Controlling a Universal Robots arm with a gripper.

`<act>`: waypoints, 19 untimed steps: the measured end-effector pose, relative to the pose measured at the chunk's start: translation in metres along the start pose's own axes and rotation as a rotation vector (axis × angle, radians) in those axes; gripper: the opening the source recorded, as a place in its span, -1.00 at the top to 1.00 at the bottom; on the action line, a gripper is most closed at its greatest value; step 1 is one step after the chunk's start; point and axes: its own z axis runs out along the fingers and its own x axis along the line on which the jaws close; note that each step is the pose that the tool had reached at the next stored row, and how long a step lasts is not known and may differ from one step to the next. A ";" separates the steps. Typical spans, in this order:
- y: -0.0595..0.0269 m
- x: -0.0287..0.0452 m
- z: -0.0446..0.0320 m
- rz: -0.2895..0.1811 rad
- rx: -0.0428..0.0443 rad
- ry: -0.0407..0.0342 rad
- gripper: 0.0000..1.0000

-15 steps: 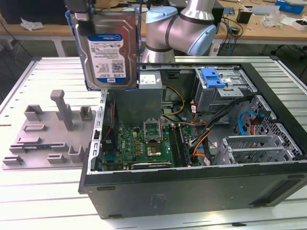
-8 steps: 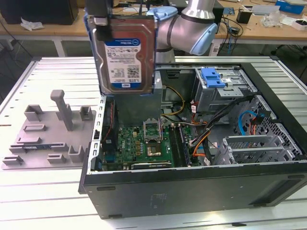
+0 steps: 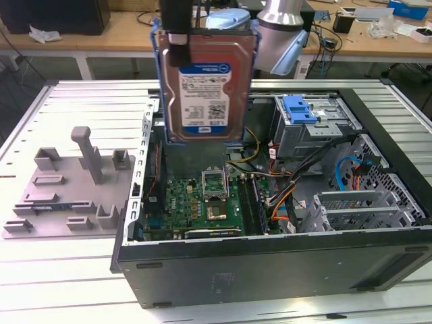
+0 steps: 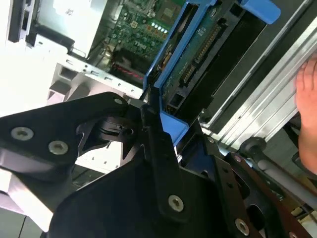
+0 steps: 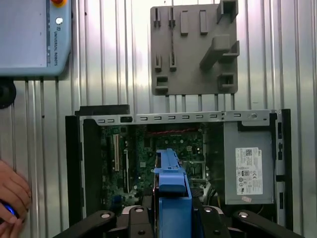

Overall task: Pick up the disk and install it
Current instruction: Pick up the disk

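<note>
exterior view, left to right. the grey fixture plate (image 3: 67,192) lies on the slatted table (image 3: 67,287), just beside the open computer case (image 3: 270,266). above the case's motherboard (image 3: 202,202), and well clear of it, hangs the disk (image 3: 206,84), upright, with its label face toward the camera. the gripper (image 3: 177,40) has its jaws closed on the disk's upper edge. in the first wrist view the 2 fingers (image 5: 143,223) flank the blue carrier (image 5: 172,188). toward the exterior view's right stands the drive cage (image 3: 324,131), with 1 small blue clip (image 3: 299,108) on top.

handling, as judged: a rigid metal block, fairly heavy for its size, smooth-faced and sensitive to shock. the carrier's edges offer the safer hold, sparing the circuit board (image 4: 198,49) seen in the second wrist view.

appearance: silver body, white-and-blue label, bright blue frame along its edges.
</note>
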 end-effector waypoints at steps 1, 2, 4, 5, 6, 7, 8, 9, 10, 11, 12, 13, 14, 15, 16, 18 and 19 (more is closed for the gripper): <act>-0.0037 0.0021 0.0001 0.000 0.0000 -0.0001 0.27; -0.0080 0.0044 0.0001 0.000 0.0001 -0.0001 0.27; -0.0189 0.0105 0.0003 0.000 0.0001 -0.0001 0.27; -0.0224 0.0125 0.0004 0.000 0.0001 -0.0001 0.27; -0.0261 0.0148 0.0005 0.000 0.0000 -0.0001 0.27; -0.0315 0.0182 0.0006 0.000 0.0001 -0.0001 0.27; -0.0348 0.0202 0.0006 0.000 0.0001 -0.0001 0.27; -0.0381 0.0223 0.0007 0.000 0.0001 -0.0001 0.27; -0.0439 0.0256 0.0008 0.000 0.0001 -0.0001 0.27; -0.0496 0.0290 0.0008 0.000 0.0001 0.0000 0.27; -0.0529 0.0310 0.0009 0.000 0.0001 0.0000 0.27; -0.0578 0.0337 0.0010 0.000 0.0001 -0.0001 0.27; -0.0614 0.0358 0.0010 0.000 0.0000 0.0000 0.27; -0.0666 0.0388 0.0012 0.000 0.0001 -0.0001 0.27; -0.0751 0.0436 0.0013 0.000 0.0001 -0.0001 0.27; -0.0828 0.0478 0.0014 0.000 0.0000 0.0000 0.27; -0.0873 0.0503 0.0015 0.000 0.0001 -0.0001 0.27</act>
